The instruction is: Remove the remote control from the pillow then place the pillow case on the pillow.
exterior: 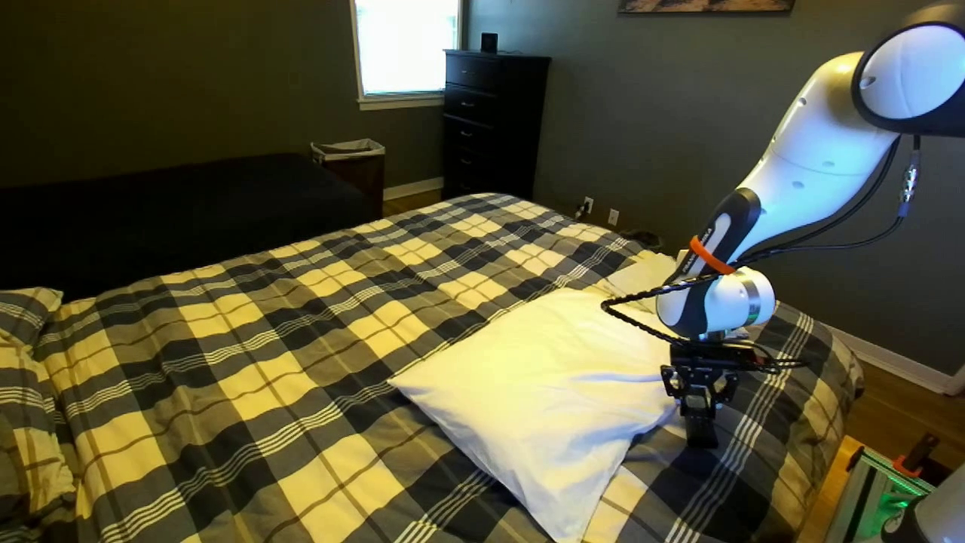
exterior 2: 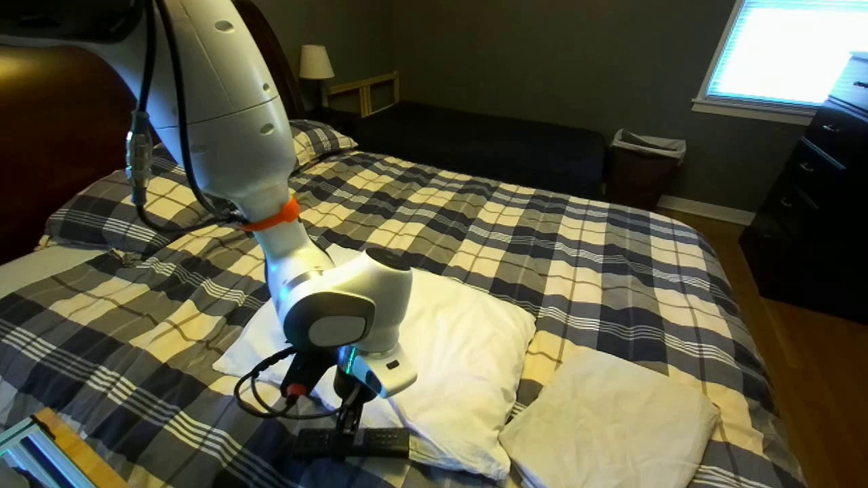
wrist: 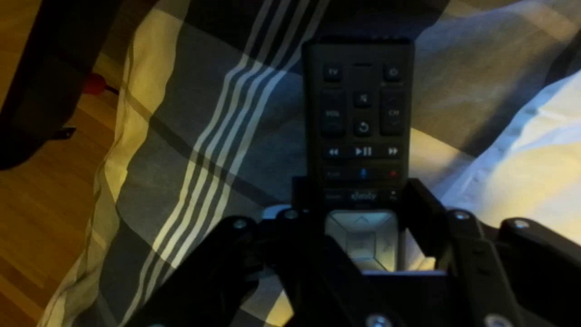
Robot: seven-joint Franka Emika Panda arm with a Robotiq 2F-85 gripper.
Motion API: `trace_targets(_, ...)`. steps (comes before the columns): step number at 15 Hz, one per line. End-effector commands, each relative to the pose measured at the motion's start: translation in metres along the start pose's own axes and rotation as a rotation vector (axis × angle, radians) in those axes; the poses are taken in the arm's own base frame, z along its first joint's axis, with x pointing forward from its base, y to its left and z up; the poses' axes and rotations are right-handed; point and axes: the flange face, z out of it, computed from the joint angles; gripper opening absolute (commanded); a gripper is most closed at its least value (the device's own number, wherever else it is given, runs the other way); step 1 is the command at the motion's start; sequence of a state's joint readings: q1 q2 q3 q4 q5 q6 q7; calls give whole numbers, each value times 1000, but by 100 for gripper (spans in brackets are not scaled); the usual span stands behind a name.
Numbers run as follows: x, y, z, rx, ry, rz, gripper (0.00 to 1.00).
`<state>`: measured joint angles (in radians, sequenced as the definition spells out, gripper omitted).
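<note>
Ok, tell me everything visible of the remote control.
The remote control is a slim, plastic-looking black bar with labelled buttons and a silvery directional pad. Buttons up and roughly level, it is gripped across its long sides by the gripper, over plaid bedding beside the pillow. Contact with the bedding is unclear.

Wrist view: remote control (wrist: 361, 141) partly hidden by end effector (wrist: 357, 200).

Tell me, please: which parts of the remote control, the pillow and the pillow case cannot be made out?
Remote control: lower end, behind the jaws, wrist view.
Some button labels: blurred, wrist view.
Pillow: part behind the arm, in an exterior view.
Pillow case: near part, cut by bottom edge, in an exterior view.
</note>
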<state>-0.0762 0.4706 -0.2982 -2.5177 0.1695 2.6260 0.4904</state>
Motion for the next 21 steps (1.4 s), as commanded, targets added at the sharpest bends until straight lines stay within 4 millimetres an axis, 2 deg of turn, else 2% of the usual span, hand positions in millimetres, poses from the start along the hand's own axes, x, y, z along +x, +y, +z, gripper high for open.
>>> trace_targets(1,-4,15,2,48,-66,109,29)
trace_targets(6,5,22,2,88,-78,198,29)
trace_targets(7,6,22,0,99,-77,199,79)
trace_targets(8,6,23,-1,102,-71,204,81)
trace_targets(11,2,31,-18,73,24,205,100)
trace_targets(16,13,47,-45,-124,203,193,100)
trace_targets(19,22,49,-62,-249,298,173,100)
trace_targets(20,24,49,-52,-192,254,171,100)
trace_targets(21,24,49,-56,-215,275,168,100)
